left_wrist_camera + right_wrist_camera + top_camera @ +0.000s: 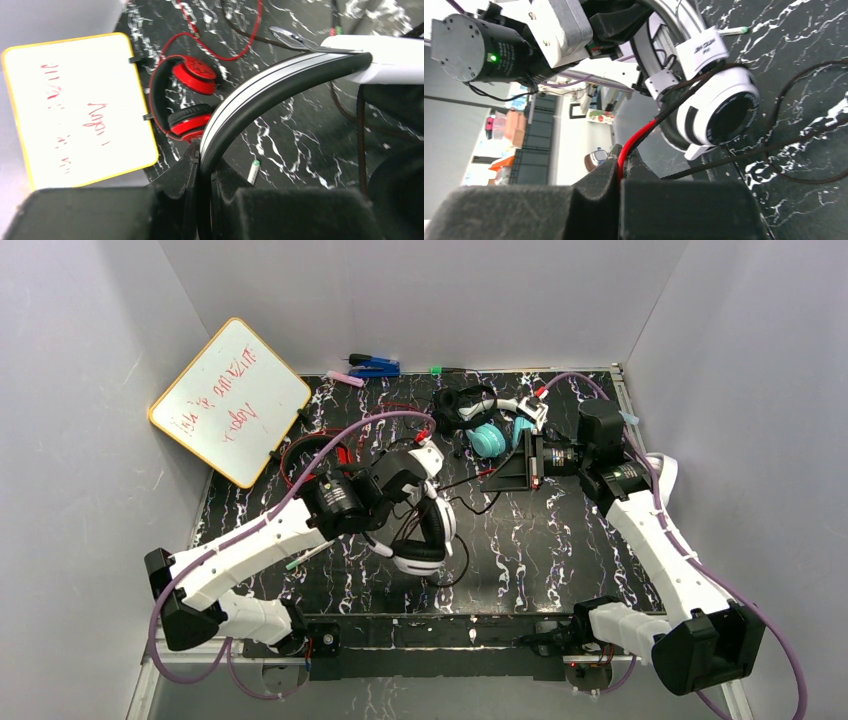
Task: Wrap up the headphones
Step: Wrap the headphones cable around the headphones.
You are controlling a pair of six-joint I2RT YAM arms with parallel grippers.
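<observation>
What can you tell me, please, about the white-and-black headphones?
The headphones look like glossy plastic: a band striped black and white, and white cups with black faces. The left end effector is shut on the band, with the cups hanging below. The right end effector pinches a red-to-black cord running to one cup.

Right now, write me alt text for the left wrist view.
The left gripper is shut on the headband of the white-and-black headphones, which arcs up to the right. Beyond it, the red headphones lie on the dark marbled table beside a yellow-framed whiteboard with red writing.
</observation>
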